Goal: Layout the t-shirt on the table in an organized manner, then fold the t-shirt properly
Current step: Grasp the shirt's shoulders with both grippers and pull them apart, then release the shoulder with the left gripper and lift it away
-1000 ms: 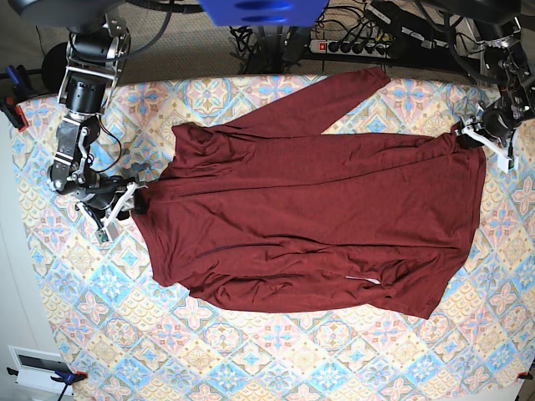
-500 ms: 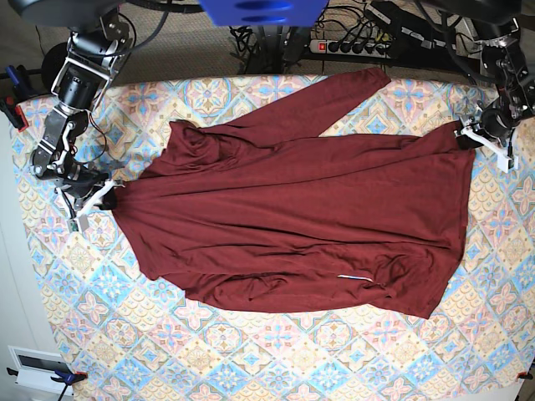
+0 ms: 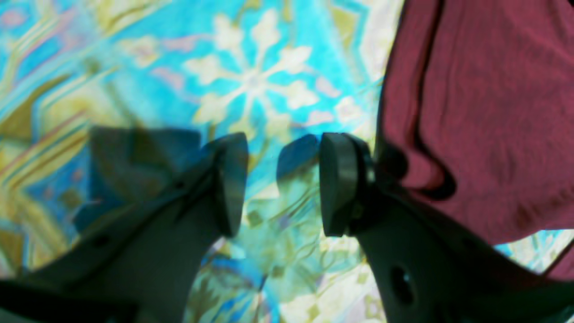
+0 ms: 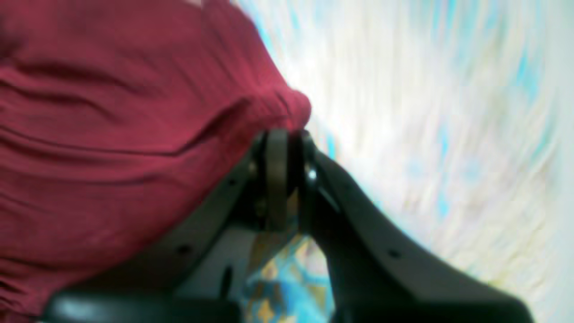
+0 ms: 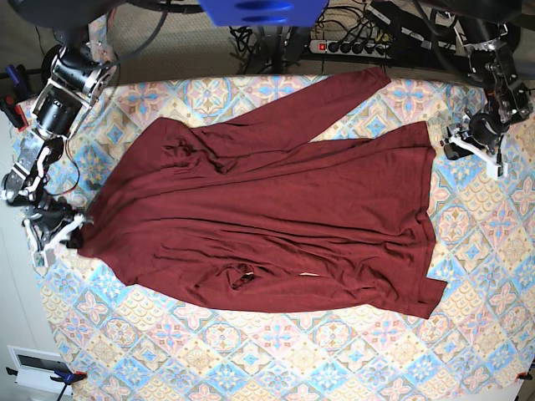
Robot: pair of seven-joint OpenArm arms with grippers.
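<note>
Right tool (image 4: 287, 179) is clamped on one edge of the shirt (image 5: 267, 217), which is spread across the counter (image 5: 334, 359); left tool (image 3: 282, 184) is held open, empty, beside the far edge. Unanchored, the cloth may be dragged and bunched.

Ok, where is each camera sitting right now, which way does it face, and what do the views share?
Base: overhead, looking down on the table and t-shirt; both arms show at the edges.
Left wrist: behind the left gripper, facing the tablecloth; jaws open, shirt edge beside them.
Right wrist: behind the right gripper, shut on a fold of shirt.
Shared: the maroon shirt and patterned cloth appear in all three.
</note>
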